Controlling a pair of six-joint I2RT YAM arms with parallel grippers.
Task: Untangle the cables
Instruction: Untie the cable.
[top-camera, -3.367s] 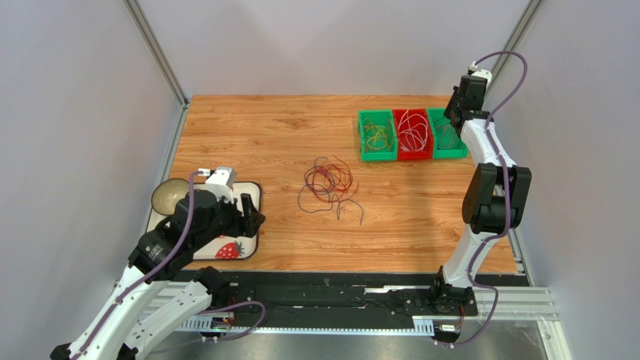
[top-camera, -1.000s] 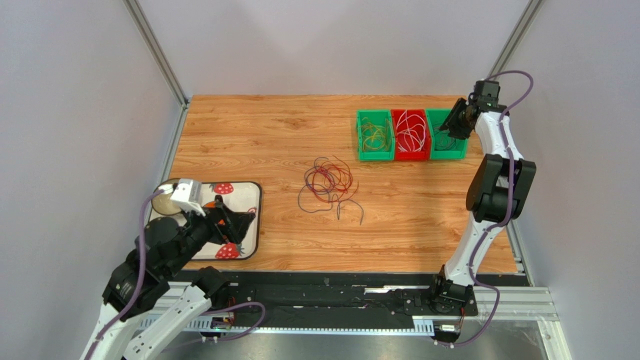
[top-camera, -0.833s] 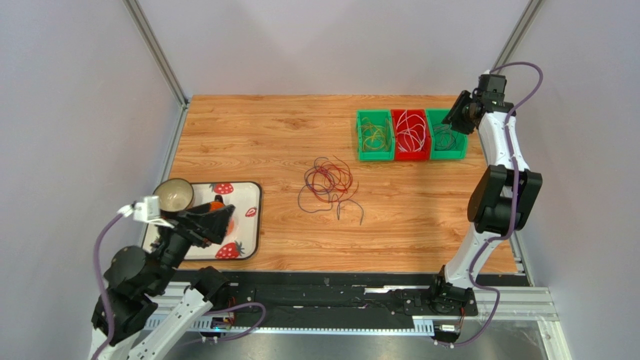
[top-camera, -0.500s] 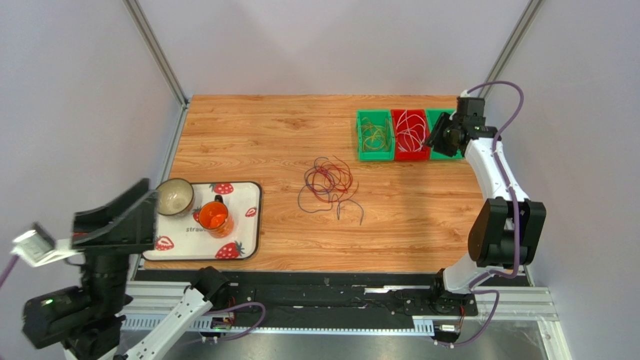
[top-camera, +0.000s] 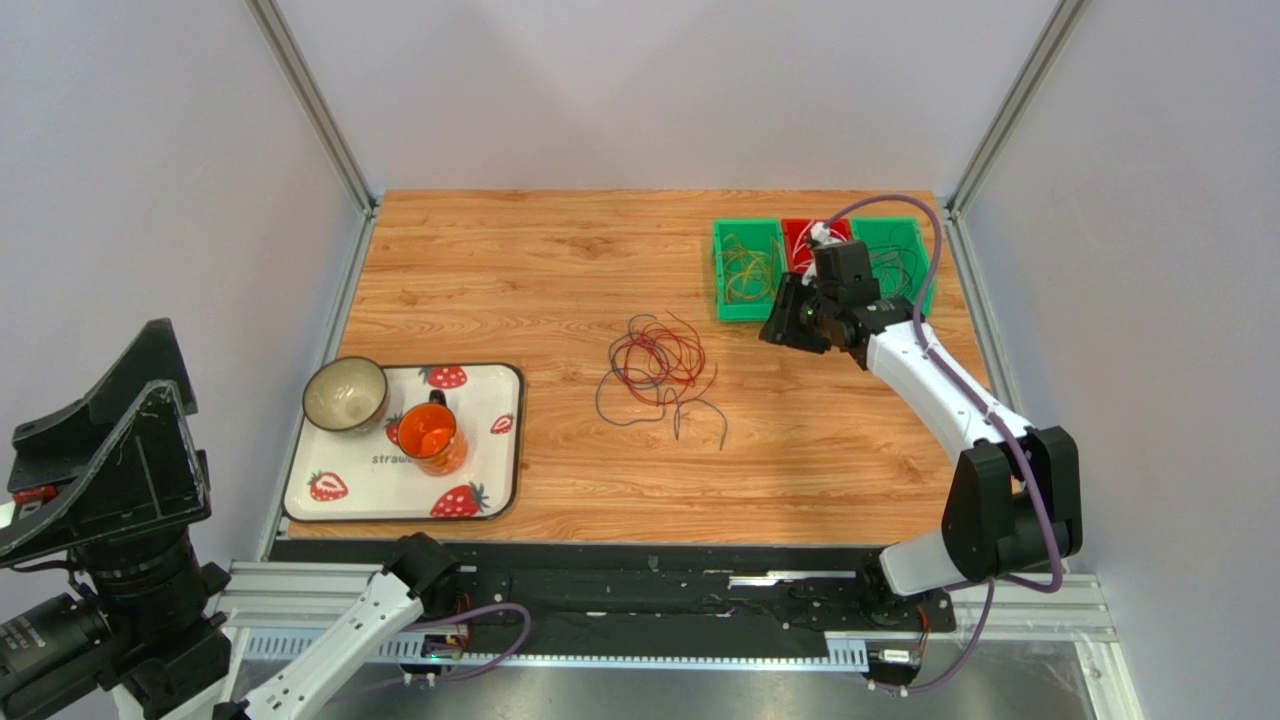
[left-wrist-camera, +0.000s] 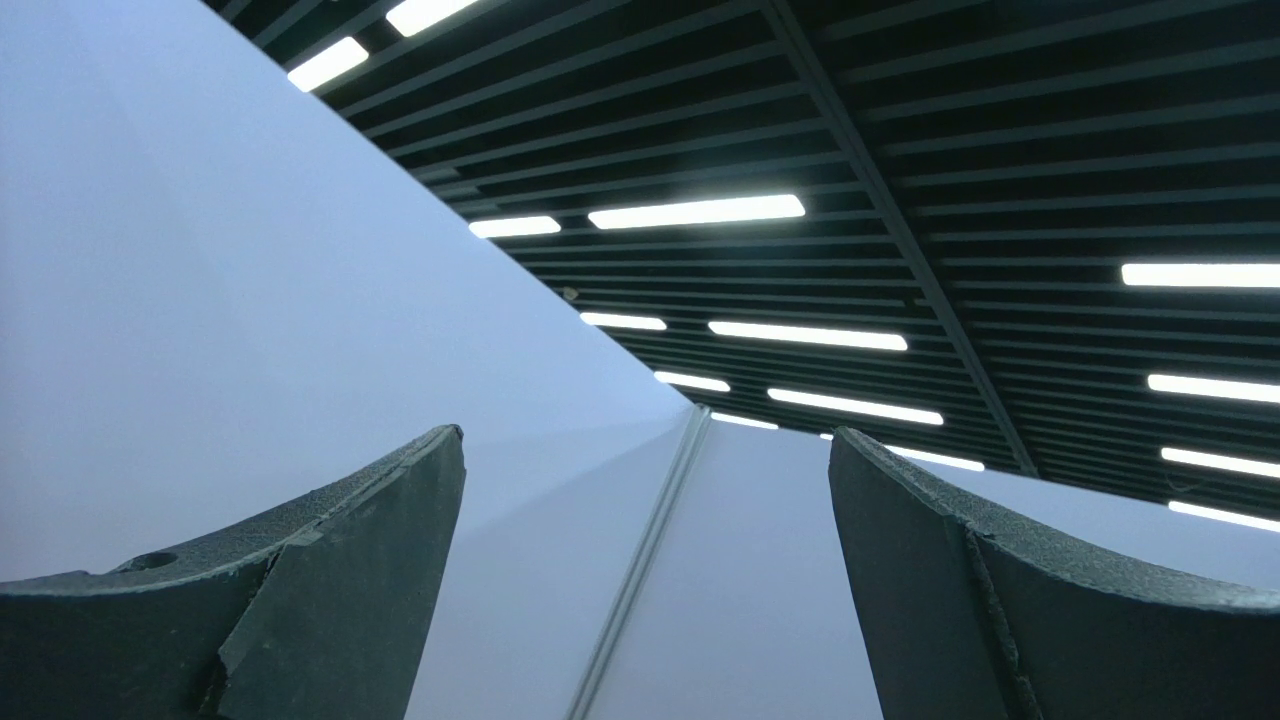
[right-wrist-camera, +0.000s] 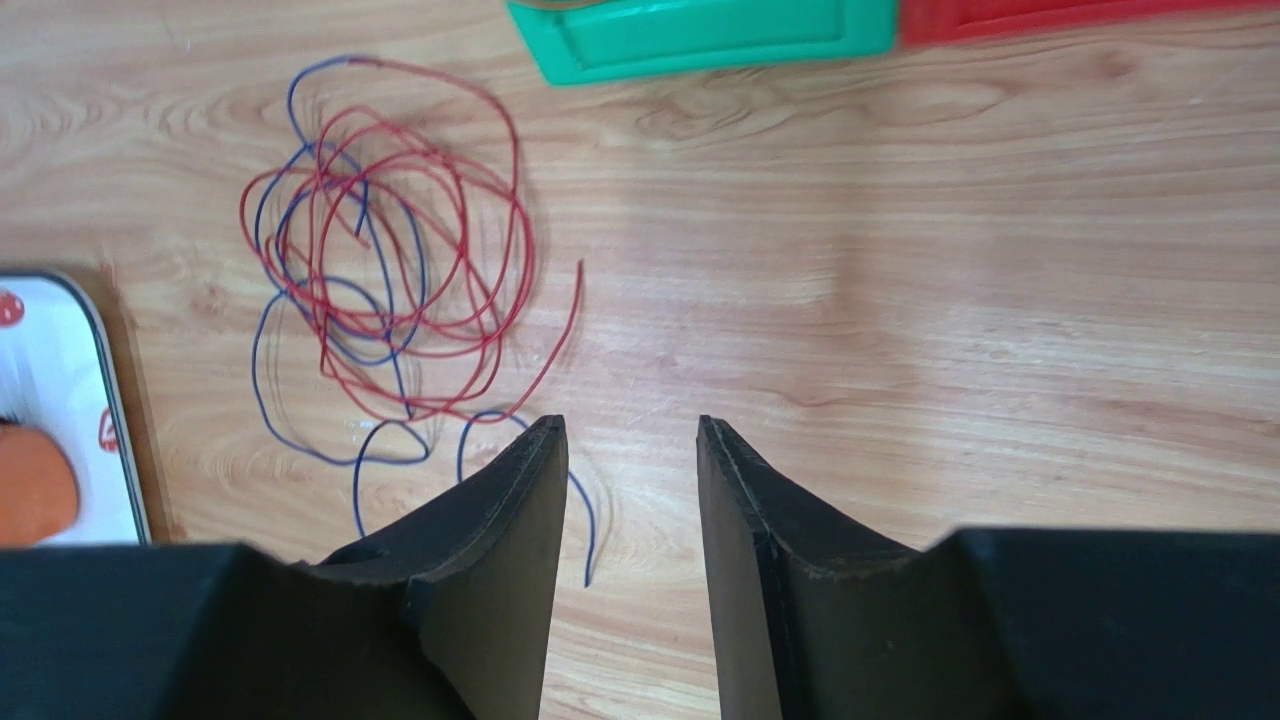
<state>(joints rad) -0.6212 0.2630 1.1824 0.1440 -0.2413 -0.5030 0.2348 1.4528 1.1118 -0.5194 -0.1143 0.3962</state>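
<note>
Wooden table (top-camera: 526, 285), tangled cables (top-camera: 657, 368), strawberry tray (top-camera: 496, 450), lettering partly hidden

A wood-grain table (top-camera: 511, 270) stands enclosed by plain pale grey walls (top-camera: 661, 90) on 3 sides, with 2 metal posts (top-camera: 310, 98) rising from its far corners. Overhead, a dark slatted ceiling (left-wrist-camera: 962, 135) carries rows of long white strip lights (left-wrist-camera: 699, 212).

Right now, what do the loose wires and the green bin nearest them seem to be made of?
The wires: probably plastic-coated, with smooth red and blue skin; their springy loops suggest a metal core, though none shows. The green bin: likely moulded plastic, judging by its even colour and thin straight walls.
</note>
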